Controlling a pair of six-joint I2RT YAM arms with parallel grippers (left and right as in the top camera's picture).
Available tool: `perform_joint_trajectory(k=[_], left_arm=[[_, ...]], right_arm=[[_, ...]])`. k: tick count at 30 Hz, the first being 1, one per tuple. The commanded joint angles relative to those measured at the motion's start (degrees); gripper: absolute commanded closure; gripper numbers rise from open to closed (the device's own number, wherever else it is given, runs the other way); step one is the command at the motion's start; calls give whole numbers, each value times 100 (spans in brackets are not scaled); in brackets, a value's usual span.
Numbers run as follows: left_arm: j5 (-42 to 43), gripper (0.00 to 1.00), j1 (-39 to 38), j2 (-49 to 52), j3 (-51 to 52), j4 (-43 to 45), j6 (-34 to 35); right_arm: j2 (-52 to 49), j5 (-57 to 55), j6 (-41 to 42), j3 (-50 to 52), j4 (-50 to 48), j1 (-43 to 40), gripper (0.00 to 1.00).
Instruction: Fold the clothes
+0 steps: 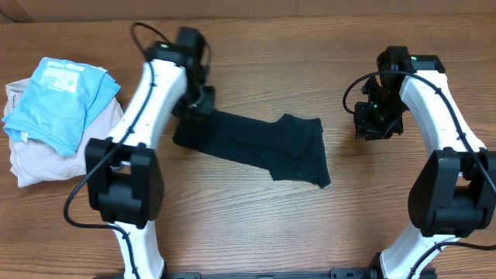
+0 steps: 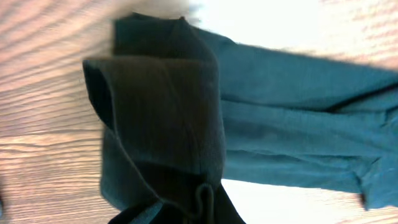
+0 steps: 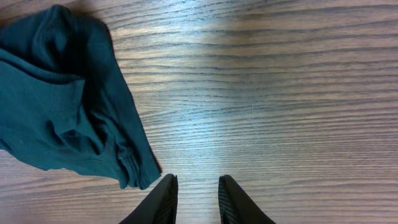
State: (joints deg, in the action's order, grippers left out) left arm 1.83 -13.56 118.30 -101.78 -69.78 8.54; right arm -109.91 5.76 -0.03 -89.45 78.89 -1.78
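The clothes (image 1: 263, 147) are one dark garment lying as a long strip across the middle of the table. My left gripper (image 1: 194, 108) is shut on their left end, where the fabric rises in a bunch. In the left wrist view a folded flap of the clothes (image 2: 168, 112) hangs from the pinch at the bottom edge, and the rest trails to the right. My right gripper (image 1: 376, 124) hovers to the right of the garment, clear of it. In the right wrist view its jaws (image 3: 198, 186) stand a little apart over bare wood, the clothes' edge (image 3: 62, 106) to their left.
A light blue shirt with a white print (image 1: 62, 97) lies on a beige garment (image 1: 39, 159) at the table's left edge. The wooden table (image 1: 256, 225) is bare in front of the dark garment.
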Motion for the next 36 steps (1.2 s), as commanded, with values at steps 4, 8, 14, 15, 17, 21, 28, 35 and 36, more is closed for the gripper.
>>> perform_joint_trajectory(k=[4, 8, 14, 15, 17, 21, 28, 35, 36], left_arm=[[-184, 96, -367, 48, 494, 278, -48], [-177, 96, -608, 48, 627, 522, 92], [-28, 95, -813, 50, 645, 791, 291], [-13, 95, -835, 50, 645, 817, 310], [87, 92, -887, 50, 645, 833, 332], [898, 66, -907, 48, 643, 868, 57], [1270, 57, -813, -9, 409, 815, -584], [953, 58, -313, -243, 96, 697, -407], [955, 58, -188, -306, 96, 699, -400]], right_arm=[[94, 31, 2, -31, -13, -22, 75], [94, 31, 2, -31, -13, -22, 74], [94, 31, 2, -31, -13, -22, 75], [94, 31, 2, -31, -13, -22, 74], [94, 31, 2, -31, -13, -22, 74], [94, 31, 2, -31, -17, -22, 74], [94, 365, -4, -28, 13, -20, 60], [35, 1163, -245, 24, -85, 24, 54], [20, 1329, -315, 52, -155, 48, 53]])
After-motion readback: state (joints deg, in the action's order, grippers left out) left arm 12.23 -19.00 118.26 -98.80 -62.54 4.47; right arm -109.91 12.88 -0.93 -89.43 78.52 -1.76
